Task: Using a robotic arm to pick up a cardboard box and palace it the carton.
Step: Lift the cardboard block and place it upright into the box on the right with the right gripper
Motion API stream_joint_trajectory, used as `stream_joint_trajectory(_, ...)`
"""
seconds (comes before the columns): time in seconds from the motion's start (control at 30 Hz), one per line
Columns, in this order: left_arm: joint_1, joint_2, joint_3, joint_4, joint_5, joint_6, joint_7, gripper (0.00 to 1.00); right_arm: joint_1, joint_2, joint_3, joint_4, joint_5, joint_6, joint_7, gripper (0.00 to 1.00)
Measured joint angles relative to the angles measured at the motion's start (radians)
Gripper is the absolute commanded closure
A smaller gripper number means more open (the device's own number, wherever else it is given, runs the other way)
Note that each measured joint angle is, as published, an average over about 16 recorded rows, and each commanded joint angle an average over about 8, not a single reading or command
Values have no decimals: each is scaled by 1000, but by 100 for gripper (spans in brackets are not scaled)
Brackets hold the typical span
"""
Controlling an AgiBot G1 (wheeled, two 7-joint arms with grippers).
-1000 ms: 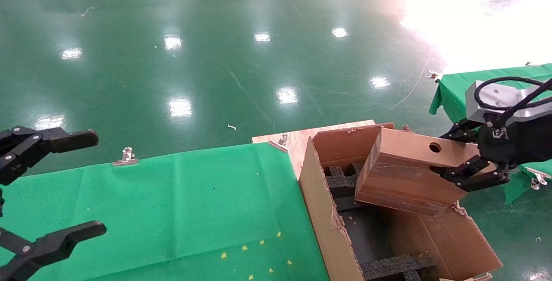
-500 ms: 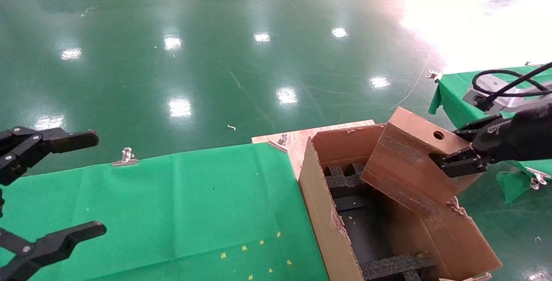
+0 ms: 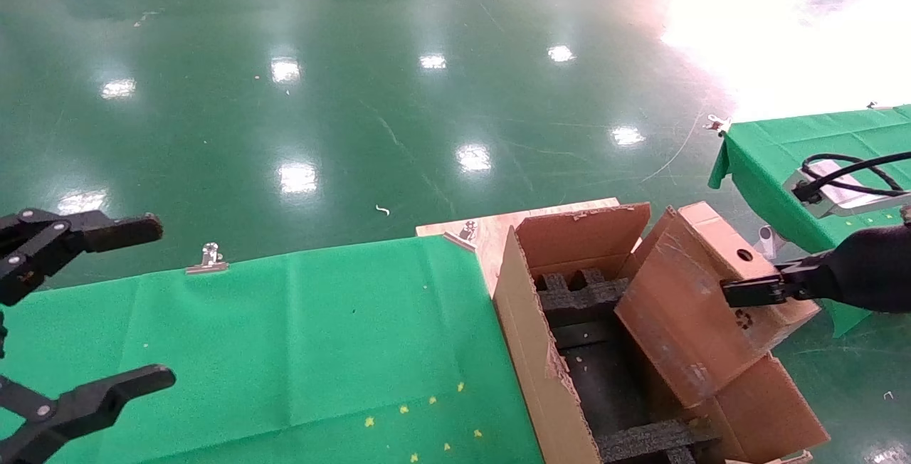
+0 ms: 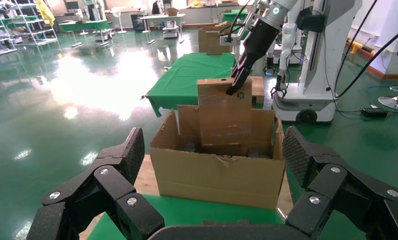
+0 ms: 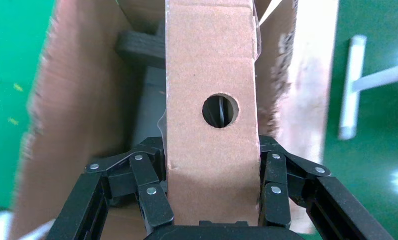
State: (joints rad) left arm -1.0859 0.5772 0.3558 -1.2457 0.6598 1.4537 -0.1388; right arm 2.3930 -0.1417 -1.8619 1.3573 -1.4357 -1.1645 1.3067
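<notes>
Cardboard box, brown, matte, taped, round hole in its narrow face: since a second ago it has tipped steeply and sunk, lower end now inside the carton. Insertion looks well begun. My right fingers clamp its broad sides. Carton flaps ragged; black foam inserts below. Left fingers spread wide, empty, over the green-clothed surface.

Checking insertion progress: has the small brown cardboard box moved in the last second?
Yes. The small brown cardboard box, gripped by the right claw, has tipped steeper and dropped lower into the large brown corrugated carton, toward its right wall.
</notes>
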Motion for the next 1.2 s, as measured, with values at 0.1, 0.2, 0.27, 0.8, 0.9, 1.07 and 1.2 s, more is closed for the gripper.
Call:
stream_joint_trajectory(0.1, 0, 0, 0, 0, 0, 0, 0, 0, -10, 6, -6, 1, 15, 9, 37, 100)
stream_joint_trajectory(0.2, 0, 0, 0, 0, 0, 0, 0, 0, -16, 9, -10, 0, 25, 14, 57, 100)
stream_joint_trajectory(0.27, 0, 0, 0, 0, 0, 0, 0, 0, -19, 10, -11, -2, 29, 18, 64, 100)
stream_joint_trajectory(0.8, 0, 0, 0, 0, 0, 0, 0, 0, -87, -27, -56, -5, -36, 146, 139, 100)
stream_joint_trajectory(0.9, 0, 0, 0, 0, 0, 0, 0, 0, -111, -40, -72, -1, -58, 182, 168, 100)
stream_joint_trajectory(1.07, 0, 0, 0, 0, 0, 0, 0, 0, -144, -63, -94, 1, -89, 226, 217, 100)
stream_joint_trajectory(1.2, 0, 0, 0, 0, 0, 0, 0, 0, -162, -79, -107, 1, -118, 248, 253, 100)
